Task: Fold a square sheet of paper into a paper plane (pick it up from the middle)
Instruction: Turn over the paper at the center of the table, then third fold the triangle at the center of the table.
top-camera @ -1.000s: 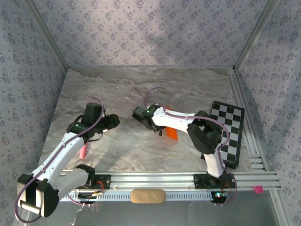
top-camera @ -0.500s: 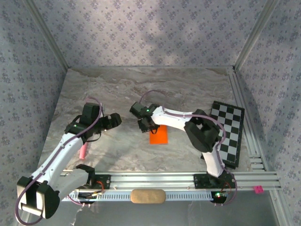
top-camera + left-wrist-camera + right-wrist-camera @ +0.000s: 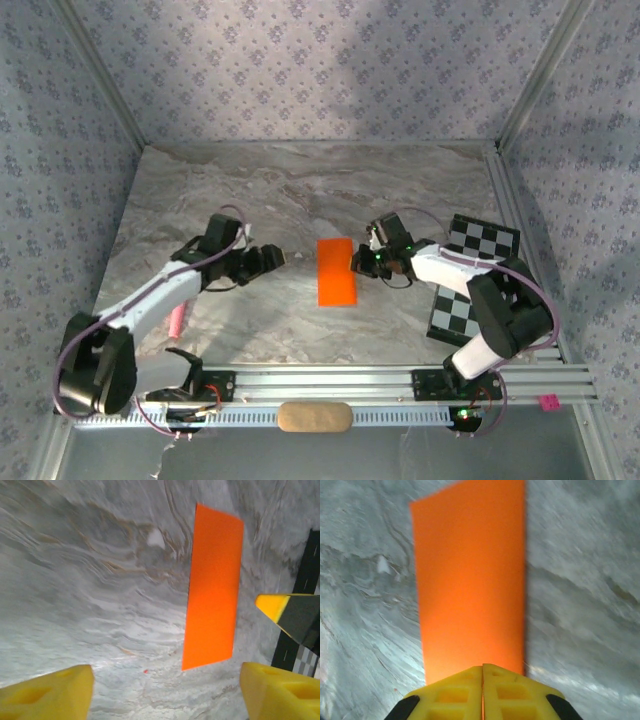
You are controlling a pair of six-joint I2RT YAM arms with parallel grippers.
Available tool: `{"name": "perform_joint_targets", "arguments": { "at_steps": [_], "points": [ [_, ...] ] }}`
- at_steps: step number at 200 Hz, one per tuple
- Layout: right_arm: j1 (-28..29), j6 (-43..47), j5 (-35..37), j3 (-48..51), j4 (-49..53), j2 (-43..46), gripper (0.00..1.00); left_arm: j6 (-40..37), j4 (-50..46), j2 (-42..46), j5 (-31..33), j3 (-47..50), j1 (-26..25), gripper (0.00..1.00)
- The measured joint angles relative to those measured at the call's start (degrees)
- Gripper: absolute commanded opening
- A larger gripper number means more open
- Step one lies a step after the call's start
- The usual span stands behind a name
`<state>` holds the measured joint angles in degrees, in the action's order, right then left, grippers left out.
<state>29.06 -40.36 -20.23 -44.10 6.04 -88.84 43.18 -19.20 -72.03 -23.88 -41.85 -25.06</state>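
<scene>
The orange sheet of paper (image 3: 336, 272) lies flat on the marble table (image 3: 250, 190), about in the middle between the two arms, and its outline is a long rectangle, not a square. The left gripper (image 3: 272, 257) is just beside the left long edge of the sheet, a little apart from it. In the left wrist view its yellow fingers (image 3: 47, 695) stand wide from each other, with only bare table between them, so it has hold of nothing. The right gripper (image 3: 361, 262) is at the opposite edge of the sheet. In the right wrist view its two fingers (image 3: 455, 690) are pressed together, with no gap between, and the tips are over the near edge of the paper (image 3: 470, 580). I cannot tell if they really touch it. A checkerboard card (image 3: 480, 240) lies partly under the right arm, and a small pink stick (image 3: 177, 320) lies beside the left arm.
</scene>
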Motion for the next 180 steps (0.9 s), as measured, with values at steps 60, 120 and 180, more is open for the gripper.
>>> {"name": "perform_joint_targets", "arguments": {
  "at_steps": [60, 120, 180],
  "points": [
    [-0.20, -0.39, -5.20, 2.49, -2.49, 1.38, 0.07, 3.37, 4.90, -11.02, 1.07, -5.70, -9.22, 0.55],
    [-0.22, -1.86, -6.95, 4.28, -4.50, 2.27, 0.05, 6.14, 6.36, -13.81, 1.18, -5.70, -9.84, 0.59],
    [-1.18, -3.80, -8.50, 5.11, -7.26, 0.59, 0.02, 7.96, 8.57, -16.72, 0.90, -5.73, -9.84, 0.59]
  ]
}}
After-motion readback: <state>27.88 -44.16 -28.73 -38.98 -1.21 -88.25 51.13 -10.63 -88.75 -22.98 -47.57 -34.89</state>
